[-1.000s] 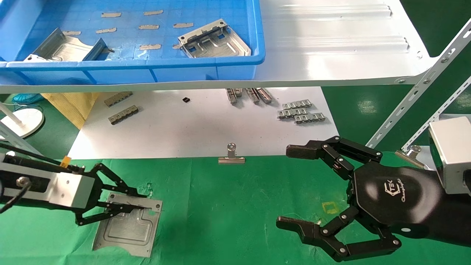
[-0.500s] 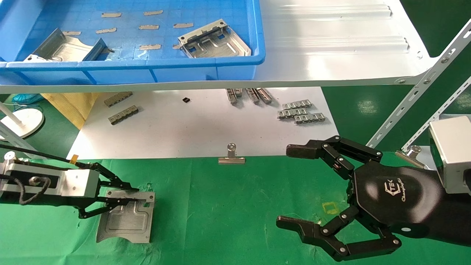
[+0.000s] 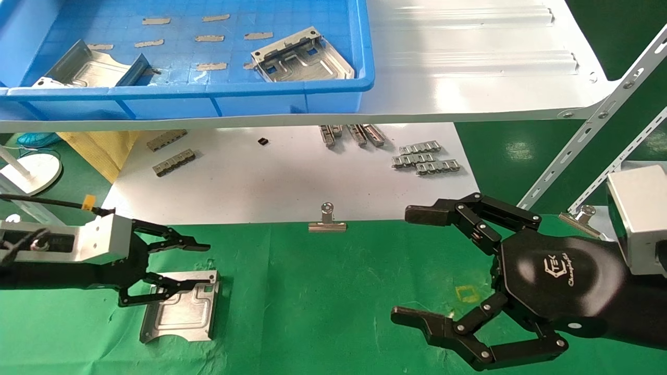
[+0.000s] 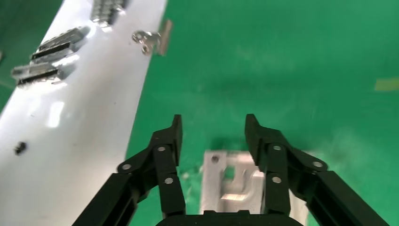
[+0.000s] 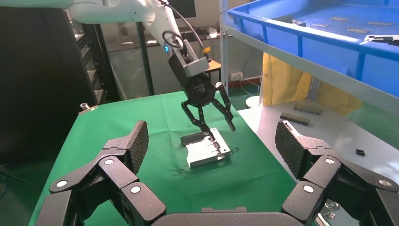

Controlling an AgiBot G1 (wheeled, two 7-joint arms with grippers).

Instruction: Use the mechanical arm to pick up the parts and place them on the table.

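A silver stamped part (image 3: 180,312) lies flat on the green-cloth table (image 3: 323,291) at the near left. My left gripper (image 3: 202,265) is open just above the part's flanged edge, with one finger (image 3: 172,289) over that edge and holding nothing. In the left wrist view the part (image 4: 230,183) shows below the open left gripper (image 4: 213,125). In the right wrist view the left gripper (image 5: 220,129) hangs over the part (image 5: 207,150). Two more parts (image 3: 302,54) (image 3: 91,65) lie in the blue bin (image 3: 208,91). My right gripper (image 3: 406,264) (image 5: 211,141) is open and empty at the near right.
The blue bin stands on a glossy white shelf (image 3: 469,62) overhanging a matte white board (image 3: 286,177). Small grey linked strips (image 3: 424,159) (image 3: 172,156) lie on the board. A binder clip (image 3: 327,221) grips the cloth's far edge. Slotted shelf struts (image 3: 583,140) rise at the right.
My left gripper opened and let go of the part. The part settled flat on the cloth. The right arm has not moved.
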